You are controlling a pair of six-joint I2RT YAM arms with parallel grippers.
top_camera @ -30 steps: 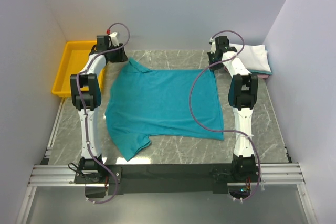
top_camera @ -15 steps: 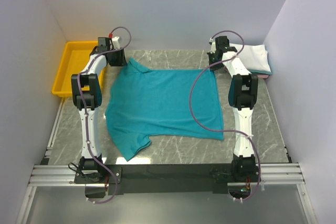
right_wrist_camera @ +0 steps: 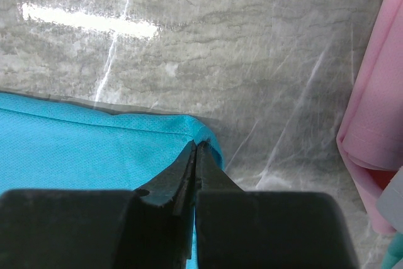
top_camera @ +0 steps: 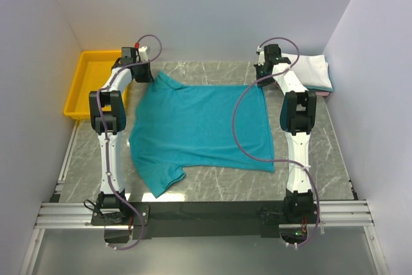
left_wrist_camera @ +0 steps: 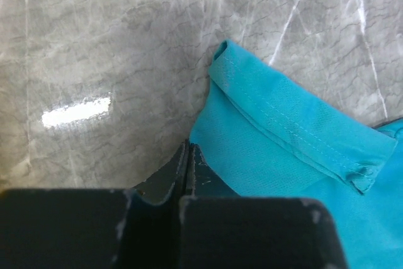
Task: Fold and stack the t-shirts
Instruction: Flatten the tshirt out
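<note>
teal cloth t-shirt [top_camera: 199,127] lies spread flat and unfolded on the grey marble table [top_camera: 219,188]. left gripper [left_wrist_camera: 187,154] is pressed together on its far sleeve edge; right gripper [right_wrist_camera: 195,150] pinches its far hem corner. no fold looks made yet, so this one is all to do. stack of folded white, teal and pink shirts [top_camera: 312,70] sits far right, yellow plastic bin [top_camera: 76,98] far left.

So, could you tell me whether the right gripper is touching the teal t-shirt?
Touching: the right wrist view shows the right gripper with its jaws closed on the corner of the teal t-shirt.
</note>
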